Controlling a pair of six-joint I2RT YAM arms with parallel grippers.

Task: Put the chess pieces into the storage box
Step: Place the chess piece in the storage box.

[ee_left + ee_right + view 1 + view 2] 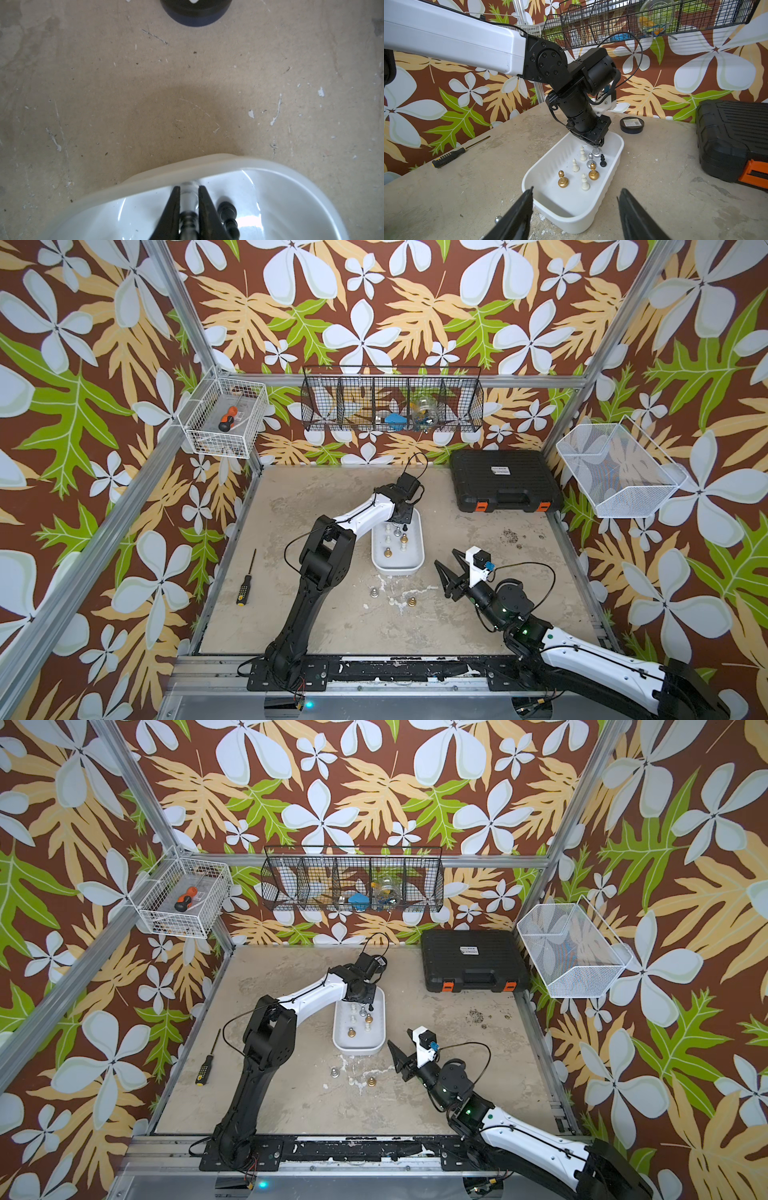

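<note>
Both wrist views show the left pincer (188, 187) clamped on an upright silver piece (596, 152) inside the storage box (566, 220); the right wrist view shows 7 other chess pieces (563, 179) just beside it. Both top views leave that grip hidden, yet show 3 stray pieces (375, 592) on the table (332, 626), near the right pincer (446, 562), whose jaws stand wide apart, empty

The left arm (357, 512) and right arm (598, 662) wear white shells over black joints; screws ring a joint plate (548, 62); seemingly tiny green lights (524, 631).
</note>
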